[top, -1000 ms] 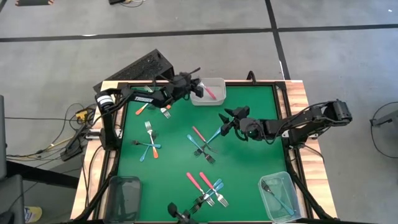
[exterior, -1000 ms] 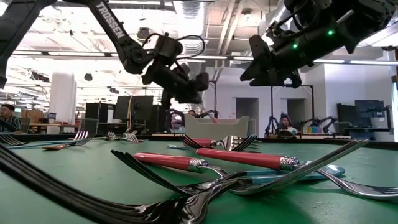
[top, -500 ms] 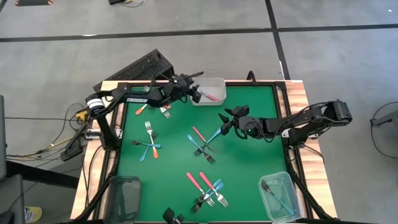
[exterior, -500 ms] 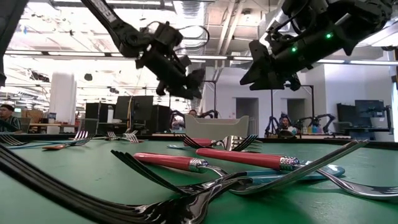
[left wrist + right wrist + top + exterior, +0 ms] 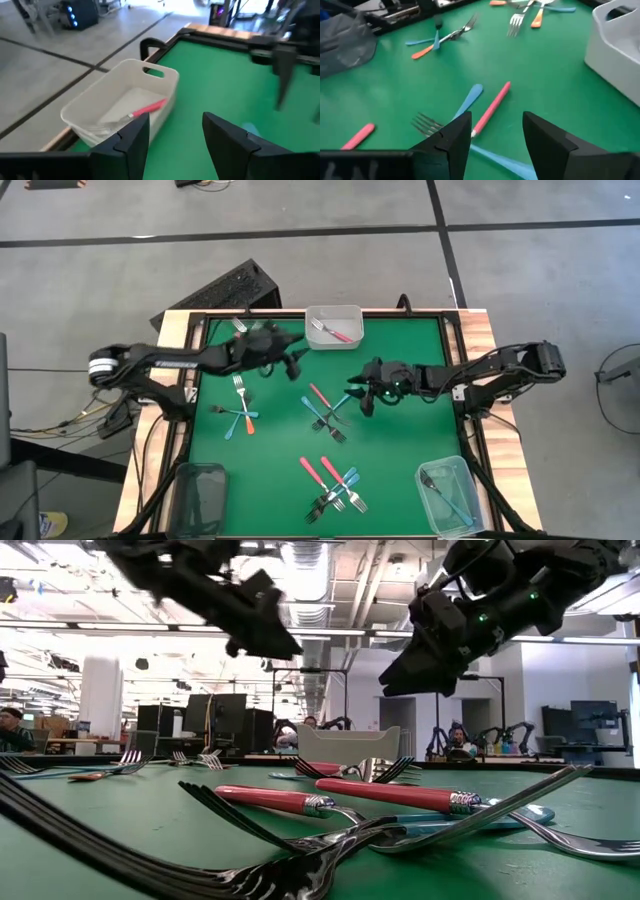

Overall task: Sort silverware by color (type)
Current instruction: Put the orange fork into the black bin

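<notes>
low view: no legible txt on forks (image 5: 330, 802).

No readable text, seemingly, on anything but the left arm.

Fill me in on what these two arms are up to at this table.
They are sorting coloured forks into tubs. The left hand is open and empty, off to the side of the white tub at the far edge, where a pink fork lies. The right hand, also open, hovers over a pink fork and blue forks crossed mid-table. More forks lie scattered on the green mat, and a clear tub holds a blue one.
</notes>
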